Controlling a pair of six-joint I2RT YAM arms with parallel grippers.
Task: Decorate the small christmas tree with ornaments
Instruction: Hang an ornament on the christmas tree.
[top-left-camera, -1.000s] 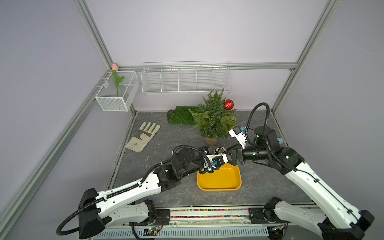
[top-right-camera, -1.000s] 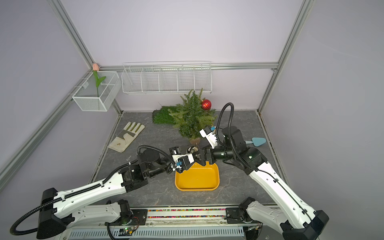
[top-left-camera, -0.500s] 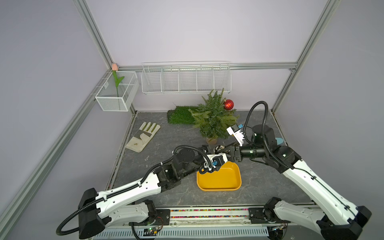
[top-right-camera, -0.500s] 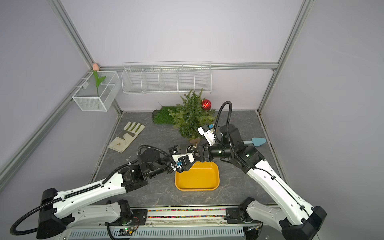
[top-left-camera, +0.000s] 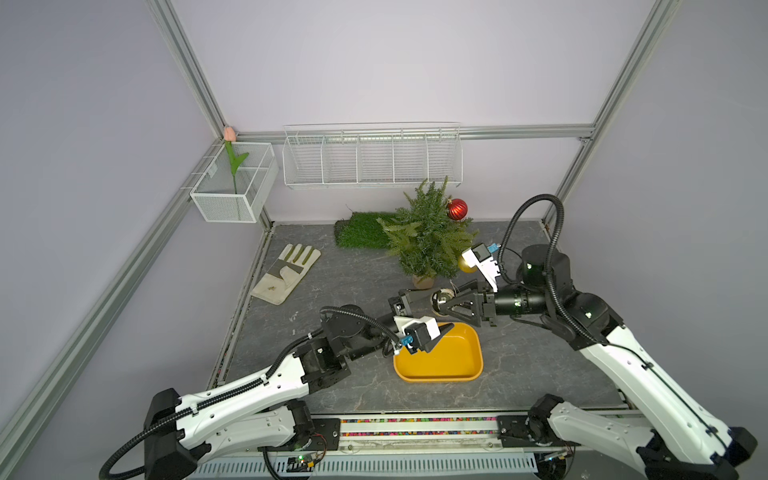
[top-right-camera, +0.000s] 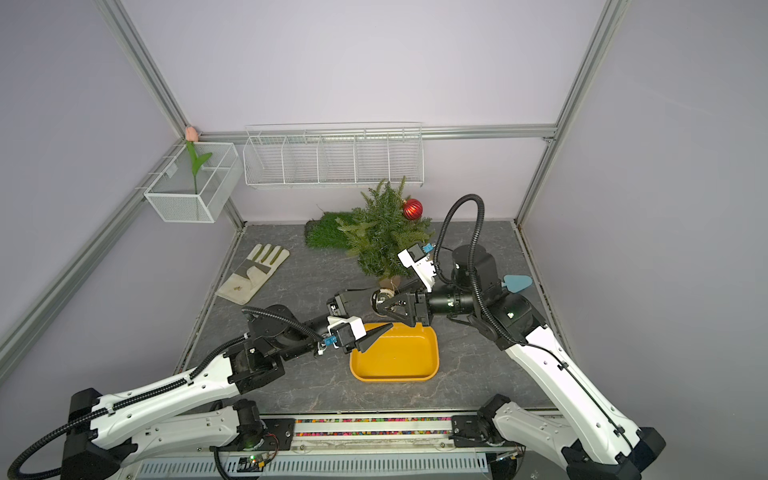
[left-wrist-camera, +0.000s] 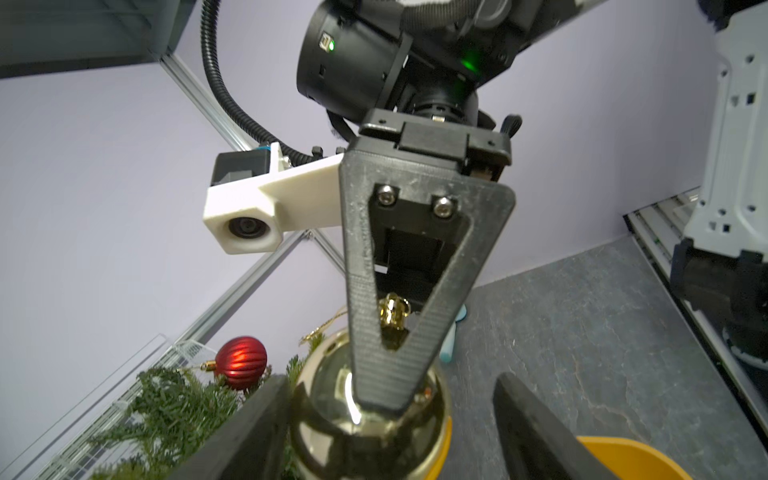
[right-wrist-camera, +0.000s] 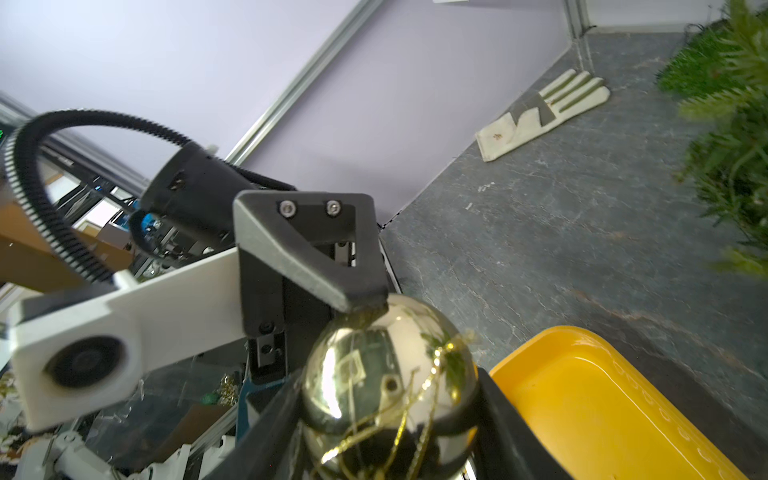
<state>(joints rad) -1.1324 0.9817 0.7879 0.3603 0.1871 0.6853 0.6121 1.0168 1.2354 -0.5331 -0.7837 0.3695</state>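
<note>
- Both arms meet mid-frame: my right gripper (top-left-camera: 445, 301) clamps the silver bauble (top-left-camera: 439, 299); my left gripper (top-left-camera: 442, 314) gapes, one finger (right-wrist-camera: 332, 270) touching it.
- Left wrist view shows the red bauble (left-wrist-camera: 241, 361) on the tree (left-wrist-camera: 166, 411); right wrist view doesn't.

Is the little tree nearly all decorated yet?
Partly. The red bauble already hangs on the christmas tree, and a gold bauble seems to, half hidden. The right pincer grips the shiny mirror bauble; the left pincer stands open. That one is left to hang.
</note>
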